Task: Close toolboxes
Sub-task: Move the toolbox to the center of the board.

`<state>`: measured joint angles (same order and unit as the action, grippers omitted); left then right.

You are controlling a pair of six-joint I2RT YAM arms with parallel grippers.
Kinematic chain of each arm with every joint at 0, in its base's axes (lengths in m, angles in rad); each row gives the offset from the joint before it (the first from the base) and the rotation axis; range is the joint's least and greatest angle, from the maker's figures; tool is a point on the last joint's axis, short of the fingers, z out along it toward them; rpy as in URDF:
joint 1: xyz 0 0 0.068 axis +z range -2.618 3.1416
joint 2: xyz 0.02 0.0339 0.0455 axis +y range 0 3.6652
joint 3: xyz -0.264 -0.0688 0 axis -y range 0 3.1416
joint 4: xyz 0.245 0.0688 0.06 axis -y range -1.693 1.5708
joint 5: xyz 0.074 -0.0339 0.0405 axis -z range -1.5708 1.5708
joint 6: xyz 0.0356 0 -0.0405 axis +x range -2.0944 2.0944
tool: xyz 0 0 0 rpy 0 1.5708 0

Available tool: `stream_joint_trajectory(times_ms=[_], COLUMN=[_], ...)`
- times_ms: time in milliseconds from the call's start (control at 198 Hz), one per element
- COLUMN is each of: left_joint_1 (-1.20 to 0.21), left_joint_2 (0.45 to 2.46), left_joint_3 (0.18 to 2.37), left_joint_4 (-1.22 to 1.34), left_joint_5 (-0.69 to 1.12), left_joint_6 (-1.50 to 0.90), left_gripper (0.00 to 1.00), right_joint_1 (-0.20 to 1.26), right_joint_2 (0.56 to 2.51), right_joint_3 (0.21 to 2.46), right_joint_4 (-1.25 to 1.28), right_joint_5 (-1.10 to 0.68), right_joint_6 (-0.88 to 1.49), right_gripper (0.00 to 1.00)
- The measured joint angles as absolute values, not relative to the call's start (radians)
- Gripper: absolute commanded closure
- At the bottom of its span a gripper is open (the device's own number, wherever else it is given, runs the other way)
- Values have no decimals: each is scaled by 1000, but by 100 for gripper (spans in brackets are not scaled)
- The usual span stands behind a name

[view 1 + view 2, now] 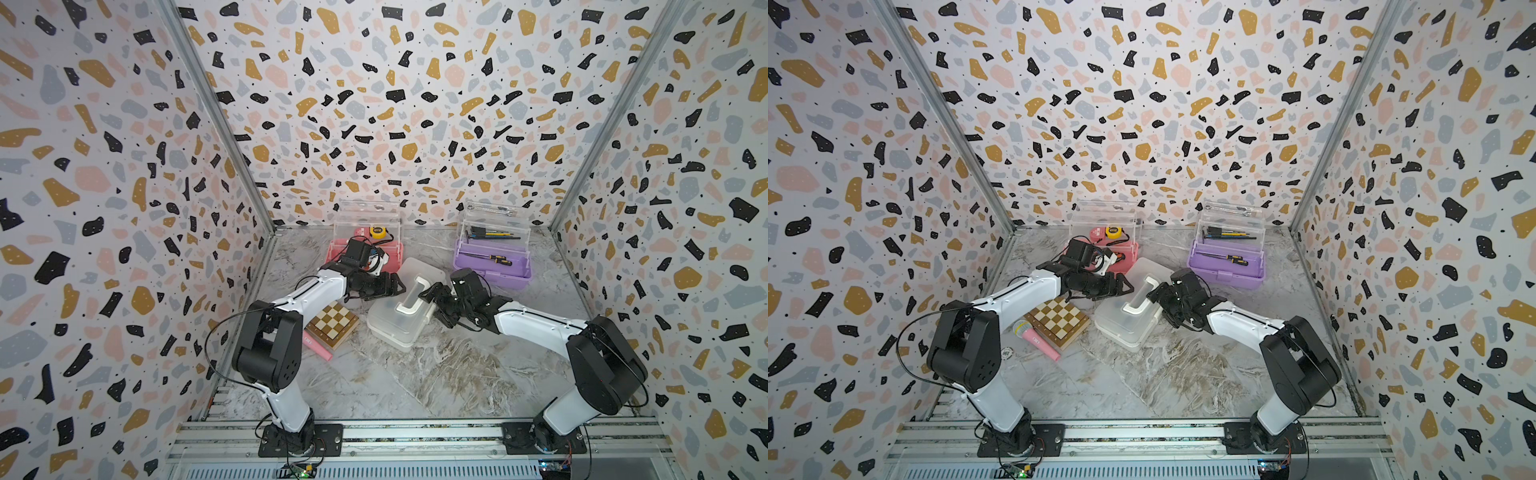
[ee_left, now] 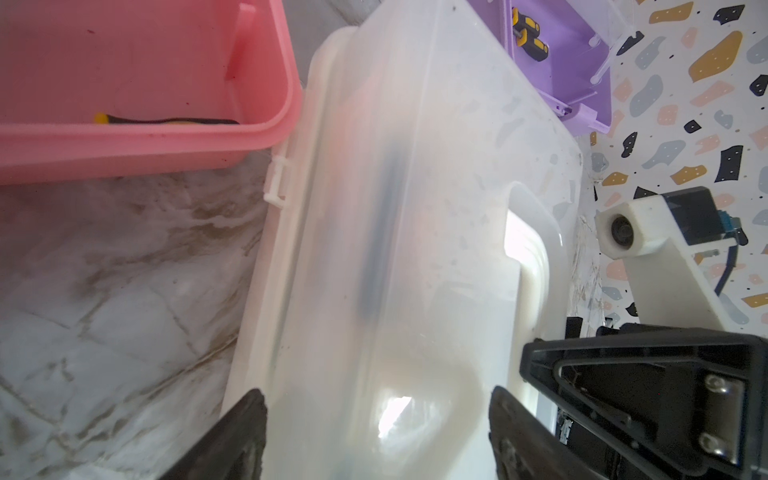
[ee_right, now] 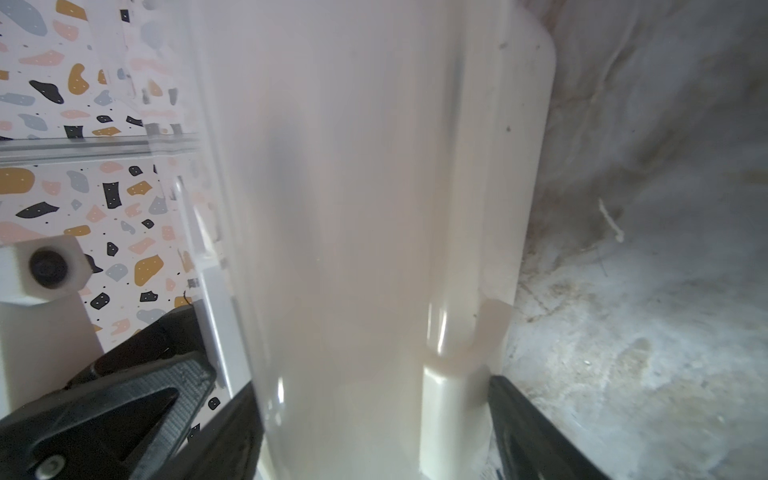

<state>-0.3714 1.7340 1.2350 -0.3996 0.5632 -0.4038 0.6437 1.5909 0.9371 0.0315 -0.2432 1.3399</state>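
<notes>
White toolbox (image 1: 390, 322), lid down; wide left gripper (image 1: 400, 286), wide right gripper (image 1: 426, 297) alongside

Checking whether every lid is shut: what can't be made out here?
- White plastic toolbox with frosted lid: contents are only a dark blur through the lid in the left wrist view; the right gripper partly covers its latch side in both top views.
- Pink plastic toolbox: front hidden by the left arm in both top views.

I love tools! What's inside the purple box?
In the purple toolbox, black-and-yellow screwdrivers lie in the base, and thin dark tools sit higher up behind the clear lid. Its front wall hides the floor nearest us.
</notes>
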Motion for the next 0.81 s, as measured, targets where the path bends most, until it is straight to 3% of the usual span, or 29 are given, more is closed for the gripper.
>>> stream_joint_trajectory(times_ms=[263, 389, 672, 808], left_joint_1=[-426, -475, -576, -576], left_joint_2=[1728, 1724, 1644, 1625], left_joint_3=[1237, 1236, 1186, 1187], left_joint_4=[-457, -478, -431, -414], left_joint_5=[655, 699, 759, 765], left_joint_6=[-458, -512, -649, -669], left_gripper=[15, 15, 14, 13], right_joint_1=[654, 656, 662, 665], right_joint_2=[1549, 1534, 1475, 1418], right_joint_3=[1047, 1113, 1155, 1135], right_joint_4=[-307, -476, -717, -771], right_joint_5=[-147, -97, 6, 41], right_joint_6=[1168, 1098, 971, 927], right_gripper=[15, 19, 47, 51])
